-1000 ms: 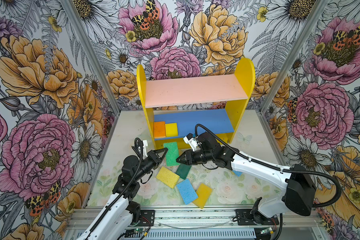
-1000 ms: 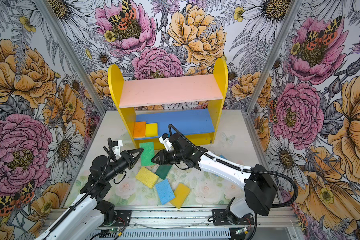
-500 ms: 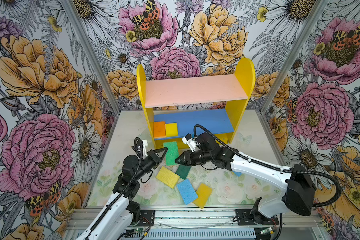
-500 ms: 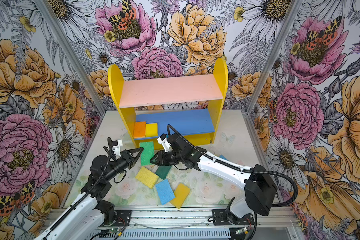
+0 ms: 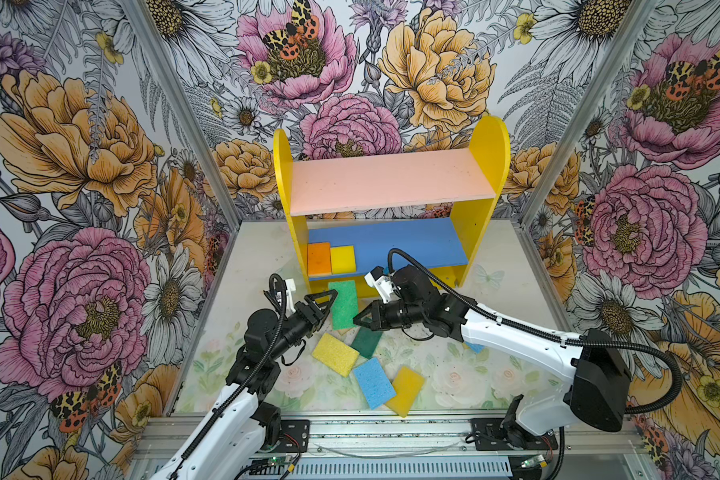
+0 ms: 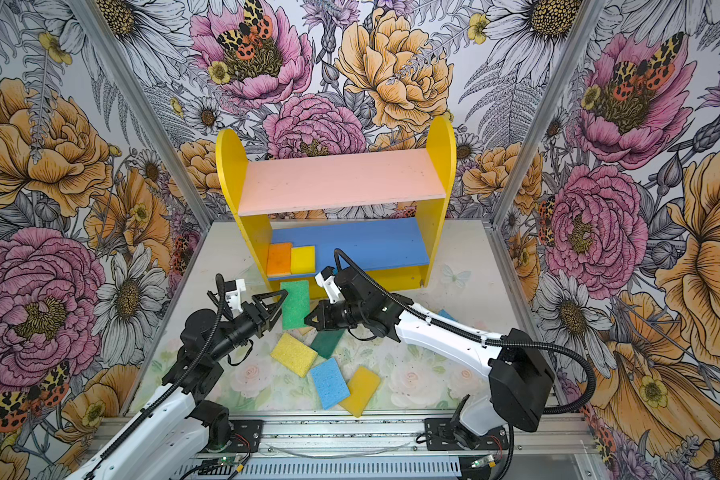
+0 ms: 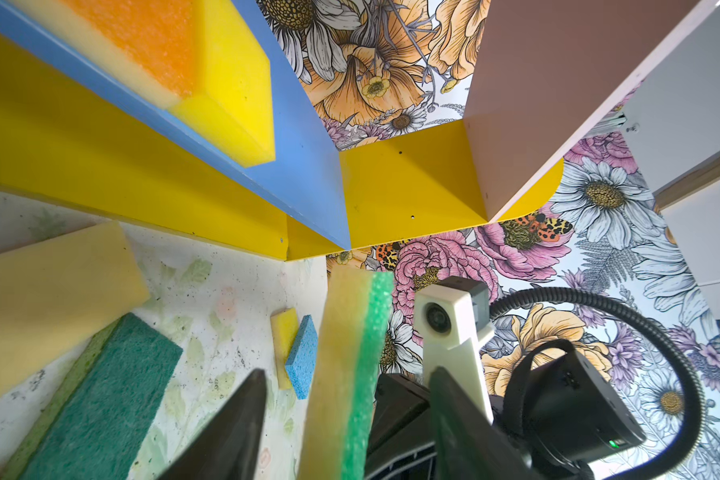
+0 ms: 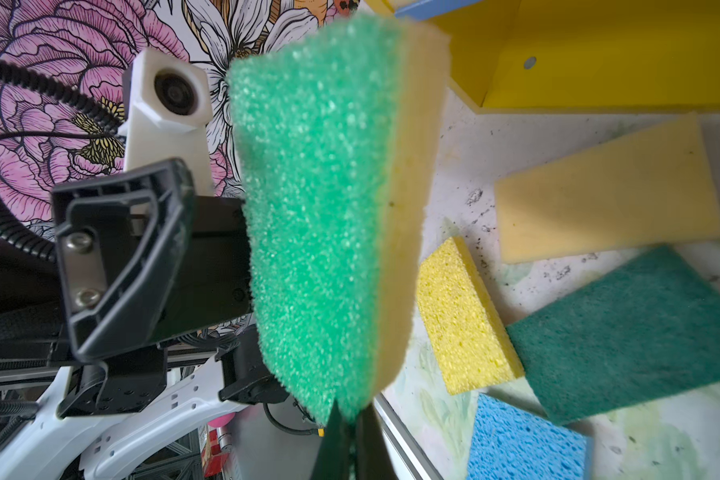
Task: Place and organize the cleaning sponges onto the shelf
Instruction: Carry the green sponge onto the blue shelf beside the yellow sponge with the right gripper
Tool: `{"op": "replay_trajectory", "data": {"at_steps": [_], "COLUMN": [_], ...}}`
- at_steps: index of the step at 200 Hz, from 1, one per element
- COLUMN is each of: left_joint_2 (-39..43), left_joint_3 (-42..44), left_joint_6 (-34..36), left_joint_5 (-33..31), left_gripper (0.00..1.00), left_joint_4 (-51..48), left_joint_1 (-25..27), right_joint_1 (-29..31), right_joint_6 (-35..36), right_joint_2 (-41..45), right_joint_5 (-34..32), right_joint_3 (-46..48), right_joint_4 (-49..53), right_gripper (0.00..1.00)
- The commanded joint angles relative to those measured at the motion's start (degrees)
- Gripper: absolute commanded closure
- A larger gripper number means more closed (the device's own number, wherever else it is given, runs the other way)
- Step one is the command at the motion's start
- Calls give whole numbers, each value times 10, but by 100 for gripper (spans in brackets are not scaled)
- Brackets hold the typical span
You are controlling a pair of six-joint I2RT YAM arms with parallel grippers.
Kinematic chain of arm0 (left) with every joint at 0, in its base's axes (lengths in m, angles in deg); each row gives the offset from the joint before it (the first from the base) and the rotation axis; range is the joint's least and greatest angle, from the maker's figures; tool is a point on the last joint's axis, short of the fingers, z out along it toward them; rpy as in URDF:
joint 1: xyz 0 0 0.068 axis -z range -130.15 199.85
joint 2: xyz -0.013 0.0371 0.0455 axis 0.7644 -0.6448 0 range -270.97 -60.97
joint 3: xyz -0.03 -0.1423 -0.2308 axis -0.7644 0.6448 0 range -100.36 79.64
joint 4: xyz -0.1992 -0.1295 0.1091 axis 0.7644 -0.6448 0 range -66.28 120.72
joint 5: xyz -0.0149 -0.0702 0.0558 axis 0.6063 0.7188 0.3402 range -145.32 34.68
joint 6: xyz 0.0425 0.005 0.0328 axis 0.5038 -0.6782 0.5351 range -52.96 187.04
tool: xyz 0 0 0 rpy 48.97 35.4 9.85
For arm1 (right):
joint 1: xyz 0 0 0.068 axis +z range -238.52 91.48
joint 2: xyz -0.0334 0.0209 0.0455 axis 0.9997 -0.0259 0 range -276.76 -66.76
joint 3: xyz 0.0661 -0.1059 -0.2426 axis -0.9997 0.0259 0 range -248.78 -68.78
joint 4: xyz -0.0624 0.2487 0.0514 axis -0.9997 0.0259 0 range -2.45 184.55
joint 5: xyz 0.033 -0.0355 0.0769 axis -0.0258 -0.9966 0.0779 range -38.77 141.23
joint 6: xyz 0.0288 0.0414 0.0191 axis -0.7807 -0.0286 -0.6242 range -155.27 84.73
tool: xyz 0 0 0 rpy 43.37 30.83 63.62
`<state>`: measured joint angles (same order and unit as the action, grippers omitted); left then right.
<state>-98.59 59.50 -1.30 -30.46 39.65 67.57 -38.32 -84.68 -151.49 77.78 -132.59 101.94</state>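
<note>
Our right jaws pinch the green sponge (image 5: 344,303) by one edge and hold it up off the desk (image 5: 454,374), just 6 o'clock of the shelf (image 5: 391,187). Our left jaws are spread wide, one on each side of it. An orange sponge (image 5: 319,258) and a yellow sponge (image 5: 342,258) sit together at the 9 o'clock end of the blue board (image 5: 412,245).

One two-tier shelf (image 5: 391,241) with two boards (image 5: 391,183) and two yellow side panels (image 5: 491,158), ten cleaning sponges (image 5: 408,388), five yellow sponges (image 5: 335,353), two blue sponges (image 5: 373,382), one bright green sponge (image 5: 344,303), one dark green sponge (image 5: 366,341), one orange sponge (image 5: 319,258), two arms (image 5: 516,334), one left gripper (image 5: 330,306), one right gripper (image 5: 356,322).
</note>
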Motion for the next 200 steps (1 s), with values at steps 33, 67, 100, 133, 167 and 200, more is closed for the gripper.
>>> {"op": "replay_trajectory", "data": {"at_steps": [33,67,100,133,167,200], "left_joint_2": [102,138,140,117,116,109], "left_joint_3": [-51,-39,-59,-71,-71,-72], "left_joint_6": [85,76,118,139,148,157], "left_joint_5": [-21,15,21,44,44,39], "left_gripper": [1,1,1,1,1,1], "left_joint_4": [-232,-254,-305,-319,-327,-337], "left_joint_1": [-54,-95,-110,-115,-118,-120], "right_joint_1": [-97,-135,-155,-174,-187,-201], "right_joint_6": [50,96,121,139,161,174], "right_joint_2": [19,-27,-71,-106,-129,-142], "right_joint_5": [-23,-16,-5,8,14,20], "right_joint_3": [-38,-98,-142,-175,-204,-219], "right_joint_4": [45,91,111,130,157,177], "right_gripper": [100,100,100,100,100,100]}}
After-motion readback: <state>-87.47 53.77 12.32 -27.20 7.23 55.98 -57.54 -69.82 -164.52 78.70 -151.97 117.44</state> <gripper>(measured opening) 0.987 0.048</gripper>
